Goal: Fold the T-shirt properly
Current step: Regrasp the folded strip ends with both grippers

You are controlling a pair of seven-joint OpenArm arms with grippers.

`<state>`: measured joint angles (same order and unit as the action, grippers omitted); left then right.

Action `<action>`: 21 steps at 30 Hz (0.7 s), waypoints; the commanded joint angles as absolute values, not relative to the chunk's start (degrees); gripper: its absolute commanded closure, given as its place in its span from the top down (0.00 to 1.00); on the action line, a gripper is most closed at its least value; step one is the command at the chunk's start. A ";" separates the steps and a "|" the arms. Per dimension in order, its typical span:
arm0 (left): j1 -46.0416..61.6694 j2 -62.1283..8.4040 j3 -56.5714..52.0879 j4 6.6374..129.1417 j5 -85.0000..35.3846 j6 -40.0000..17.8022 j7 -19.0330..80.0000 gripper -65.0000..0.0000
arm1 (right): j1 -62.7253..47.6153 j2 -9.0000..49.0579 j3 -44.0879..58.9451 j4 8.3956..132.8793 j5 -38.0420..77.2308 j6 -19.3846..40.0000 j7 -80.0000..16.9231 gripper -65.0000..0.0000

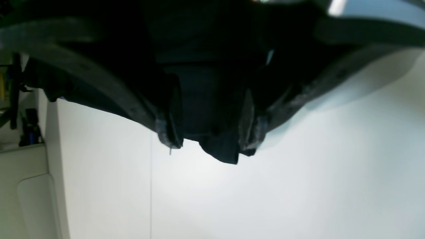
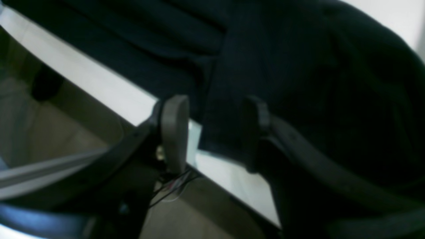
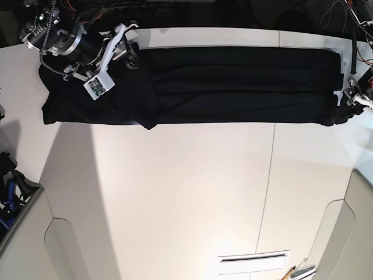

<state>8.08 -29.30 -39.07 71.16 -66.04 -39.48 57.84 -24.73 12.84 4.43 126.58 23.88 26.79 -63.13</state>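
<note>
The black T-shirt lies as a long folded band along the far edge of the white table. My right gripper is over its left end, near the wider unfolded part. In the right wrist view that gripper is open, its fingers well apart over the T-shirt at the table's edge. My left gripper is at the band's right end. In the left wrist view it is open, with a fold of the T-shirt lying between the spread fingers. No print shows.
A seam runs down the table. A white slotted piece lies at the near edge. Dark tools sit off the table's left side. Cables hang by the far right corner. The table edge passes under my right gripper.
</note>
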 commanded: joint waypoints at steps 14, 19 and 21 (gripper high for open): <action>15.57 -30.96 -41.71 71.70 -60.53 -40.00 50.70 0.47 | -16.45 13.32 10.04 126.21 12.99 21.21 -55.81 0.40; 16.47 -28.12 -41.69 71.26 -60.66 -40.00 50.33 0.47 | -15.57 13.32 14.74 120.38 13.06 20.82 -54.83 0.40; 16.34 -26.26 -41.69 71.26 -61.19 -40.00 50.35 0.47 | -15.59 13.32 16.16 117.75 13.06 20.82 -53.58 0.40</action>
<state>16.34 -25.06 -41.34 70.76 -61.21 -39.51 50.22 -15.99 12.84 15.94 116.79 12.58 20.78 -54.87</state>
